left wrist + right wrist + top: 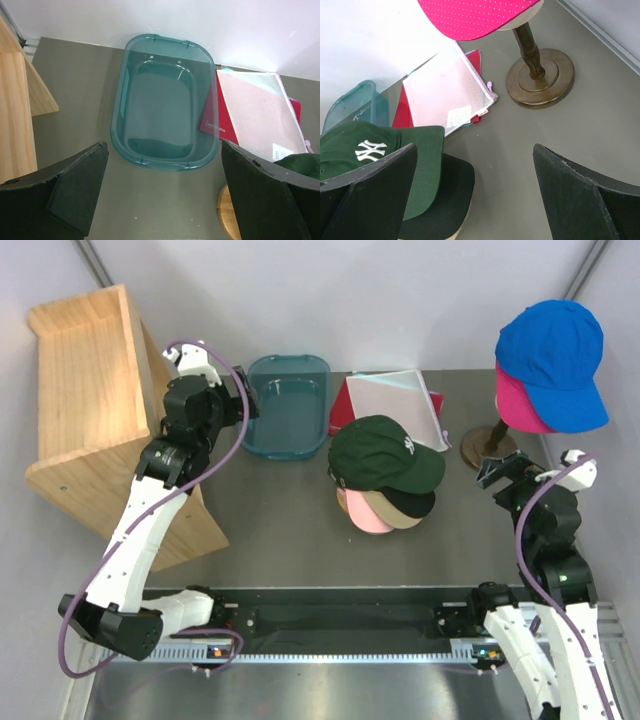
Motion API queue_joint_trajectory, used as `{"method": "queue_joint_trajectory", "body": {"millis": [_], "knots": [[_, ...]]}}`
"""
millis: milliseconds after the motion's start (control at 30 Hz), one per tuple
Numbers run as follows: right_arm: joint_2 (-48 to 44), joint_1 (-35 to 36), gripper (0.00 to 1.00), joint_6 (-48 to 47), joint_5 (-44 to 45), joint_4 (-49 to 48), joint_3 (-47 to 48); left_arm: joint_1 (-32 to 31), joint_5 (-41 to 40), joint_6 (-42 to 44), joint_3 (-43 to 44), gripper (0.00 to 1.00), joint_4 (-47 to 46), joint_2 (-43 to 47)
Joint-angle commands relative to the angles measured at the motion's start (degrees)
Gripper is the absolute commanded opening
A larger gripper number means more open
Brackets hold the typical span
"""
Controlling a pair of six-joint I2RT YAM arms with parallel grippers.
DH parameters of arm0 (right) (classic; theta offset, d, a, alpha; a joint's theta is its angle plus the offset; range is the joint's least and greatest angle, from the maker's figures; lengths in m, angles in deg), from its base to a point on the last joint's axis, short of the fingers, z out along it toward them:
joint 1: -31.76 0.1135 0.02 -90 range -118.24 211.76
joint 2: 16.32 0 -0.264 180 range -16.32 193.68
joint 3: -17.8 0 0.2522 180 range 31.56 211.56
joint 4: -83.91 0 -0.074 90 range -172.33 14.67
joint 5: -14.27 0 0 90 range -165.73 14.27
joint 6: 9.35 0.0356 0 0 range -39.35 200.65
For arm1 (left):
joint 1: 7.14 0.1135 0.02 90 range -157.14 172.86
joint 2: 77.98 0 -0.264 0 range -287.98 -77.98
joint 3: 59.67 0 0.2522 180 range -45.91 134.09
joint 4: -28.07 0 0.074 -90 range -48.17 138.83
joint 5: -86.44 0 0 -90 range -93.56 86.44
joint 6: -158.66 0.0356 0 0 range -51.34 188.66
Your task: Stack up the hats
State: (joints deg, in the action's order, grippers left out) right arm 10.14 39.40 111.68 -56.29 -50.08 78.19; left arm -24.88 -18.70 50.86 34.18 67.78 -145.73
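A dark green cap [385,452] with a white logo tops a pile in the middle of the table, over a black cap [418,504], a tan cap [393,512] and a light pink cap [365,519]. A bright blue cap [550,352] sits over a magenta cap [520,405] on a wooden stand [488,447] at the right. My left gripper [243,395] is open and empty beside a teal tub. My right gripper [503,473] is open and empty just in front of the stand. The right wrist view shows the green cap [375,150], the black brim [450,200] and the magenta brim [475,17].
A teal plastic tub [287,405] stands at the back, with a red and clear folder [390,400] to its right. A wooden shelf unit [90,410] fills the left side. A round wooden disc [227,215] shows under the pile.
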Motion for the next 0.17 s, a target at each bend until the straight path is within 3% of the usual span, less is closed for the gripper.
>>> {"method": "queue_joint_trajectory", "body": {"millis": [0,133], "knots": [[-0.88,-0.08,0.97,-1.14,1.12,-1.93,2.06,0.07,-1.21,1.89,-0.38,0.99,0.32,1.74],[-0.88,-0.08,0.97,-1.32,1.21,-2.1,2.15,-0.02,0.97,2.68,-0.55,0.99,-0.2,2.18]]}}
